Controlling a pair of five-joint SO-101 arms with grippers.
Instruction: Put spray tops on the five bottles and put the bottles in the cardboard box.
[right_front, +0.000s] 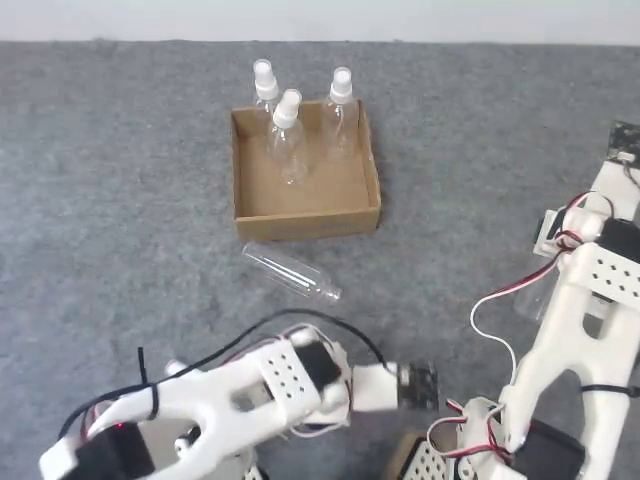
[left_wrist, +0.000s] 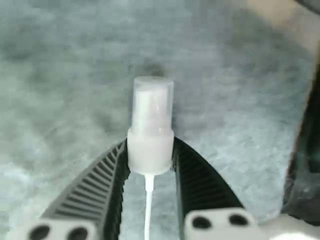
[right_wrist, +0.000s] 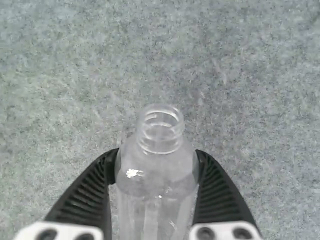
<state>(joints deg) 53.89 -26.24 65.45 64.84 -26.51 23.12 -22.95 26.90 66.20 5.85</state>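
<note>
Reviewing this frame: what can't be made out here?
Left wrist view: the spray top's tube end, cut off by the picture's edge.
Right wrist view: the held bottle's lower body, cut off likewise.
High view: whether the rear bottle stands inside the cardboard box; the box wall and a nearer bottle hide its base.

**High view:** fixed camera, raised and off the arms. It looks steeply down over the grey carpet (right_front: 120, 180) from mid distance. The cardboard box (right_front: 306, 215) sits upper centre of frame, with the arms along the lower and right edges.

**Left wrist view:** camera behind the left gripper (left_wrist: 150, 150), facing out along its fingers, very near the spray top (left_wrist: 151, 125) gripped there.

**Right wrist view:** camera behind the right gripper (right_wrist: 156, 159), facing down along its fingers, very near the bottle (right_wrist: 157, 185) gripped there.

**Shared:** the carpet, in all three views.
</note>
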